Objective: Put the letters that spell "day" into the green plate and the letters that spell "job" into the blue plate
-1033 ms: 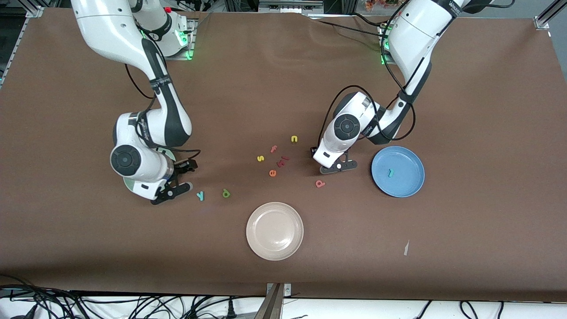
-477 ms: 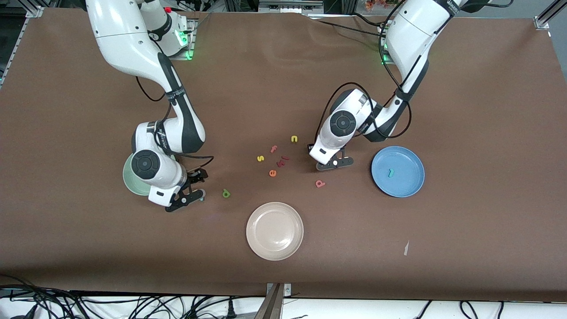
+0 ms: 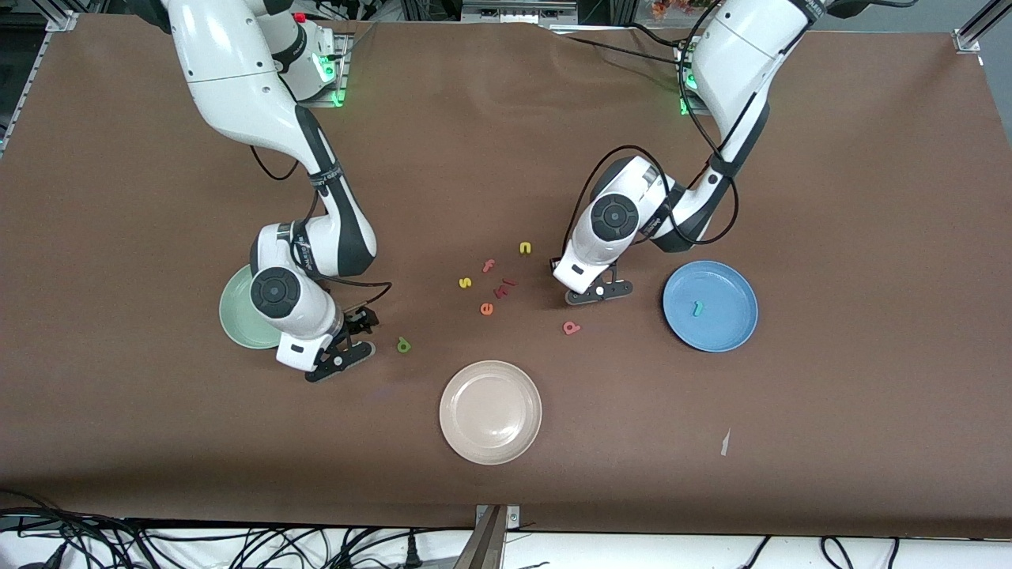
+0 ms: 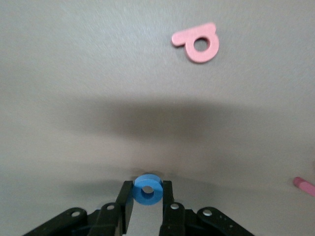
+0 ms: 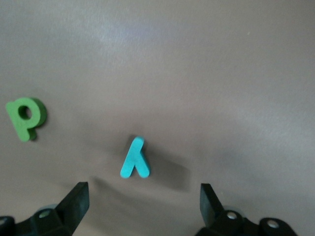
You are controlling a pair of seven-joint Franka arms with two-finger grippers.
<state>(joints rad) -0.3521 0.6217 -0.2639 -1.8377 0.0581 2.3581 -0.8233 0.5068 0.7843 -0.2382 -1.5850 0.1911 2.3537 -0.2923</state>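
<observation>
Jaws of L gripper (image 4: pixel 147 209) had just clamped my "o" (image 4: pixel 147 189); R gripper (image 5: pixel 142 206), moved over "y" (image 5: pixel 134 159), hung wide open, so both picks were underway.

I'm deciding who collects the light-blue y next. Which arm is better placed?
Right: the right gripper hangs open straddling the light-blue y, with the green plate beside it. The left gripper is shut on the blue o.

A brown cloth (image 3: pixel 854 158) covered the table; black cables (image 3: pixel 158 545) tangled along its nearer edge, evenly lit.
</observation>
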